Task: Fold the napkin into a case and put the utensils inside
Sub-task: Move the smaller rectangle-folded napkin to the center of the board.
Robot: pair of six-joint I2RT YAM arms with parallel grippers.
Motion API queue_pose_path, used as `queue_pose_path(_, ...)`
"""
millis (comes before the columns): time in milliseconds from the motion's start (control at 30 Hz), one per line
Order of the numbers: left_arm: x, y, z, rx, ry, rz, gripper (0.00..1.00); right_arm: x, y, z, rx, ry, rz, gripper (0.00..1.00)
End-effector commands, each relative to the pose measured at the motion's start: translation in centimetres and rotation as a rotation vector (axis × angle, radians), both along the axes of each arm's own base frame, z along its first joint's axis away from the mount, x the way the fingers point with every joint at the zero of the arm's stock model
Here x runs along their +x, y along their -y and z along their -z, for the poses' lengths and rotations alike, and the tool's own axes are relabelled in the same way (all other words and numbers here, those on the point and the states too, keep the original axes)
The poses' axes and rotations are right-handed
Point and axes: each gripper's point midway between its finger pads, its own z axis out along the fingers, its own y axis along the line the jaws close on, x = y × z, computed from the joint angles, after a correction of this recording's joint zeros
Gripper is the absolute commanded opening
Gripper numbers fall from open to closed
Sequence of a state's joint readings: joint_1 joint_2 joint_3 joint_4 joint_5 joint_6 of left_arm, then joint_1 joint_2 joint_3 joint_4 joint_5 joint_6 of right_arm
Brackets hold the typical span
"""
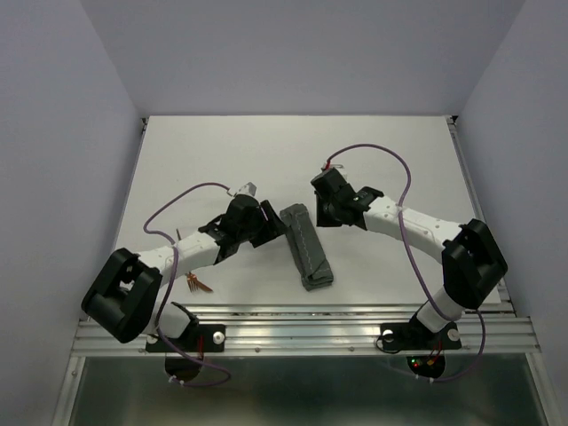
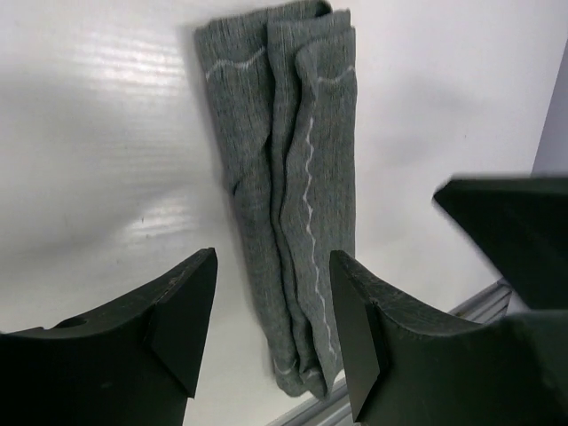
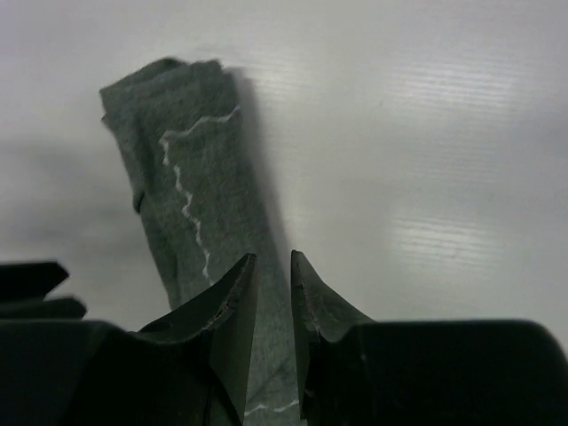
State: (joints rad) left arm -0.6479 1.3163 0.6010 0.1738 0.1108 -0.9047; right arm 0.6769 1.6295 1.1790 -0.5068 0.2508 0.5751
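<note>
White table (image 1: 266, 151), folded case (image 1: 307, 247); utensils (image 1: 197, 284)

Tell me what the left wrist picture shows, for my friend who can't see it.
A grey-green napkin, folded into a long narrow strip with wavy pale stitching, lies on a white table. The left claw is open in the foreground, with one dark finger on each side of the strip, holding nothing.

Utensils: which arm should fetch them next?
Left. The utensils lie near its base, on its side of the case; the left fingers are open and empty. The right arm is across the case.
</note>
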Motion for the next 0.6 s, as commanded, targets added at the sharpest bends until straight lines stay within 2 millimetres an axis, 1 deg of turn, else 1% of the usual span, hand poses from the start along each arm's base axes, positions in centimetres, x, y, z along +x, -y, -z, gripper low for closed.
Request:
queue_pose_path(0, 3.1, 0.8, -1.5, -0.001, 0.054, 0.024, 0.64, -4.8, -2.5, 0.1, 0.006, -0.03, -0.071, 0.27)
queue_pose_path(33, 3.9, 1.0, -2.1, 0.002, 0.07, 0.028, 0.64, -6.0, -2.8, 0.8, 0.022, -0.06, -0.072, 0.27)
queue_pose_path(67, 4.4, 0.9, -1.4, 0.016, 0.055, 0.023, 0.64, -6.9, -3.1, 1.3, 0.029, -0.079, -0.079, 0.27)
queue_pose_path(100, 5.2, 1.1, -1.8, 0.012, 0.065, 0.022, 0.64, -8.1, -3.9, 1.6, 0.04, -0.092, -0.099, 0.27)
queue_pose_path(133, 5.5, 1.2, -1.1, 0.025, 0.052, 0.028, 0.64, -9.1, -3.8, 2.6, 0.046, -0.125, -0.081, 0.26)
queue_pose_path(200, 6.7, 1.3, -1.5, 0.024, 0.062, 0.022, 0.64, -10.2, -3.8, 3.6, 0.051, -0.147, -0.075, 0.26)
queue_pose_path(233, 7.0, 1.3, -1.3, 0.027, 0.06, 0.02, 0.64, -10.5, -3.7, 4.1, 0.061, -0.165, -0.055, 0.26)
queue_pose_path(267, 7.3, 1.3, -0.7, 0.037, 0.048, 0.02, 0.64, -11.1, -3.1, 5.1, 0.049, -0.184, -0.046, 0.26)
queue_pose_path(300, 7.7, 1.2, -0.3, 0.047, 0.045, 0.018, 0.64, -11.3, -3.0, 5.4, 0.051, -0.19, -0.038, 0.26)
queue_pose_path(333, 8.2, 1.4, -0.4, 0.048, 0.05, 0.019, 0.63, -11.4, -2.8, 5.6, 0.053, -0.196, -0.027, 0.25)
queue_pose_path(367, 8.5, 1.4, 0.5, 0.064, 0.031, 0.02, 0.63, -11.8, -2.5, 6.4, 0.047, -0.21, -0.025, 0.25)
queue_pose_path(400, 8.7, 1.5, 1.0, 0.067, 0.02, 0.02, 0.63, -11.9, -2.5, 6.6, 0.051, -0.213, -0.027, 0.25)
queue_pose_path(433, 9.2, 1.7, 0.9, 0.066, 0.024, 0.025, 0.61, -12.1, -2.5, 6.8, 0.05, -0.218, -0.03, 0.25)
queue_pose_path(467, 9.3, 1.8, 1.9, 0.077, 0.003, 0.031, 0.59, -12.1, -2.3, 7.1, 0.044, -0.218, -0.03, 0.26)
queue_pose_path(500, 9.6, 2.1, 1.9, 0.074, 0.003, 0.037, 0.55, -12.2, -2.1, 7.6, 0.03, -0.222, -0.032, 0.25)
queue_pose_path(533, 9.7, 2.3, 2.2, 0.074, -0.003, 0.04, 0.52, -12.2, -2.0, 7.9, 0.022, -0.224, -0.033, 0.25)
queue_pose_path(567, 9.8, 2.3, 2.8, 0.079, -0.014, 0.044, 0.5, -12.2, -2.0, 8.1, 0.02, -0.222, -0.04, 0.25)
